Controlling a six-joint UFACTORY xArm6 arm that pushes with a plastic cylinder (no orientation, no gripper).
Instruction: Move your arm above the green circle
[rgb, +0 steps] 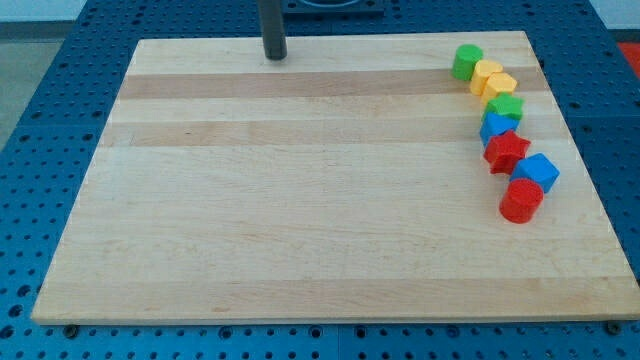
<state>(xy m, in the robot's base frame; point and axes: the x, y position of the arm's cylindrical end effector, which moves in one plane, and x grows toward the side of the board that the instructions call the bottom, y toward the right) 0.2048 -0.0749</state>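
The green circle (466, 61), a short green cylinder, stands near the top right corner of the wooden board (300, 200). It is the top end of a curved chain of blocks. My tip (274, 56) rests on the board near its top edge, left of centre, far to the left of the green circle and apart from every block.
Below the green circle run a yellow round block (487, 73), a yellow block (500, 86), a green star-like block (505, 107), a blue block (496, 127), a red star-like block (507, 151), a blue cube (537, 172) and a red cylinder (520, 200). A blue pegboard (40, 120) surrounds the board.
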